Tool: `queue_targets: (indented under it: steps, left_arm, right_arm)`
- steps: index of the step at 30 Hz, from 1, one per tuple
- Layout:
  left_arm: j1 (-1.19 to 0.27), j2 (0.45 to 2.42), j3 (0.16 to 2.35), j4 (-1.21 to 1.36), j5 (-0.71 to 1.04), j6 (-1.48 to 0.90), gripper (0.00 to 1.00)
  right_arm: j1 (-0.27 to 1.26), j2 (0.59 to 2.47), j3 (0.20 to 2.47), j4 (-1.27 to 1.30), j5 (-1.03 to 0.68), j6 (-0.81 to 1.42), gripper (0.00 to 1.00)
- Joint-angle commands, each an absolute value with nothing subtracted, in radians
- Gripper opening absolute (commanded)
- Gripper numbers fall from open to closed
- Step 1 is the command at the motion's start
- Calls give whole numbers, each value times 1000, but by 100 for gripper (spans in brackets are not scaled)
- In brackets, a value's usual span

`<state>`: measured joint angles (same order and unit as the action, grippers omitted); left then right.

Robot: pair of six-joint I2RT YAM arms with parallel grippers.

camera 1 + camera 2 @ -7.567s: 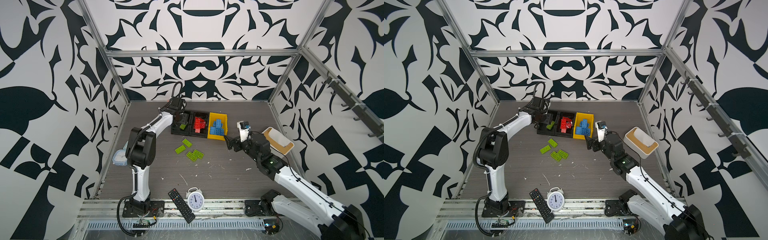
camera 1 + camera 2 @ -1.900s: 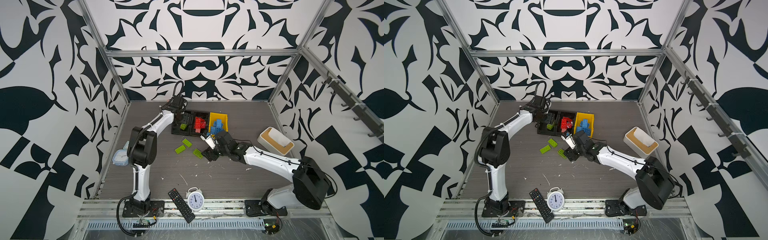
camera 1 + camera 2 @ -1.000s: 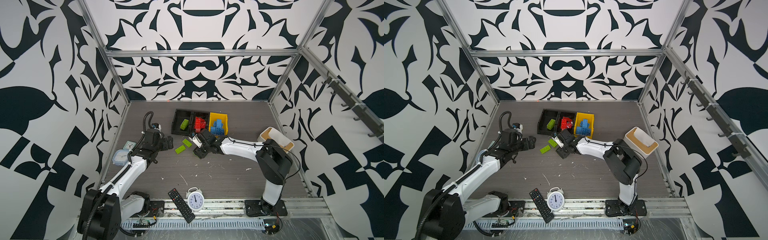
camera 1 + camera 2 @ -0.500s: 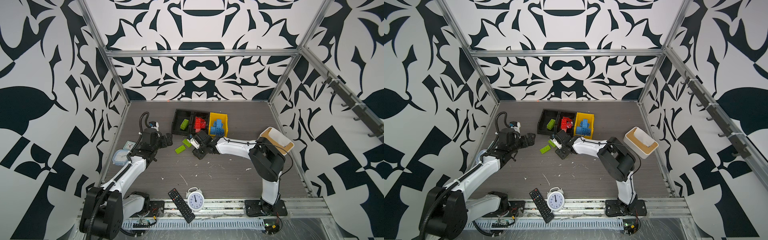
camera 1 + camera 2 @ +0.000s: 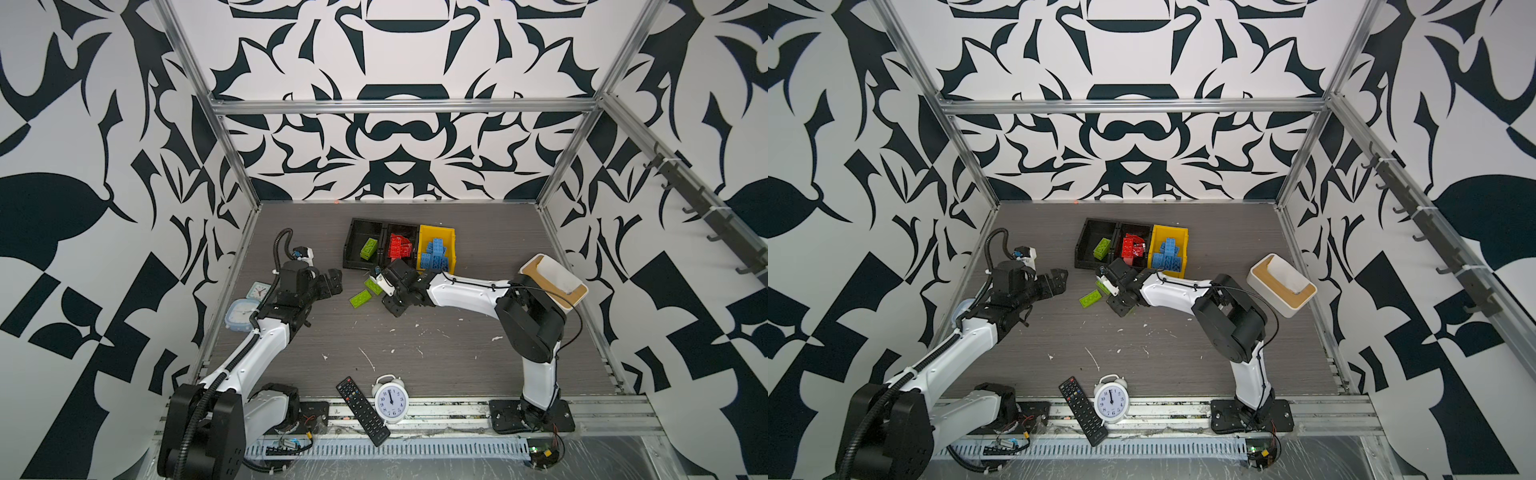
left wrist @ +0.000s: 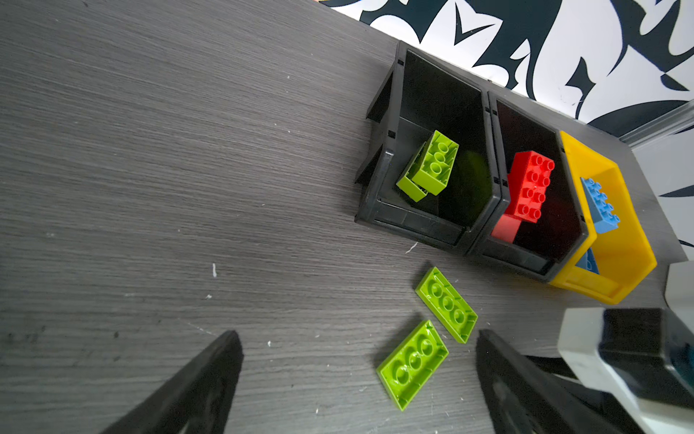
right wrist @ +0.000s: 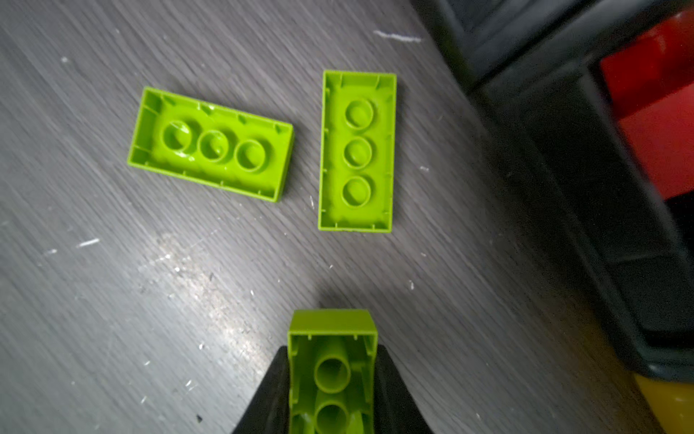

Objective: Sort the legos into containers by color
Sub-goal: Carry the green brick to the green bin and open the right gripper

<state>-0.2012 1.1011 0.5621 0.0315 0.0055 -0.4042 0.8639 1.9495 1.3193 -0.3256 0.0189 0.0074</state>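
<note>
A dark grey wood-grain tabletop [image 5: 436,357] lies between walls patterned in black and white. In the right wrist view we see the right gripper [image 7: 332,360] clamped on a lime green brick [image 7: 332,330]. Its black fingers [image 7: 268,398] press the brick's two long sides, and the hollow underside faces the camera. We cannot tell whether the brick clears the table. Just past it, a loose green brick [image 7: 210,144] and a second loose green brick [image 7: 356,150] lie underside up on the table, close together but not touching.

The left gripper [image 6: 358,338] has its fingers [image 6: 210,383] spread wide and holds nothing. In both top views it hovers just left of the loose bricks, apart from them.

Farther back the bins stand in a row. The left black bin [image 6: 379,180] holds green bricks [image 6: 432,165]. The middle black bin [image 6: 495,233] holds red bricks [image 6: 529,184]. The yellow bin [image 6: 631,255] on the right holds blue bricks [image 6: 601,206].

At the right edge stands a white box with a tan rim [image 5: 573,293]. At the near edge are a white alarm clock [image 5: 390,401] and a black remote [image 5: 361,409].
</note>
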Motion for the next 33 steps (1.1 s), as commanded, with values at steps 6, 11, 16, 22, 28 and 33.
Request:
queue_targets:
  steps: [6,11,16,22,28,33]
  left_arm:
    - [-178,1032,524,30,-34,-421,100]
    - [-169,1037,499,72,-14,-439,100]
    - [-167,1069,509,65,-4,-442,100]
    - [-167,1062,489,89,0,-447,100]
    - [-166,1053,482,96,-7,-445,100]
    - [-166,1056,489,74,-34,-439,100]
  right_arm:
    - [871,1922,1479,-297,117,98,17]
    - [871,1998,1619,-273,183,128,18]
    - [871,2102,1780,-236,279,163,21]
    - [869,2237,1967,-189,341,196,21]
    - [856,2333,2086,-155,370,203,21]
    - [845,2388,2135,-130,388,229,22]
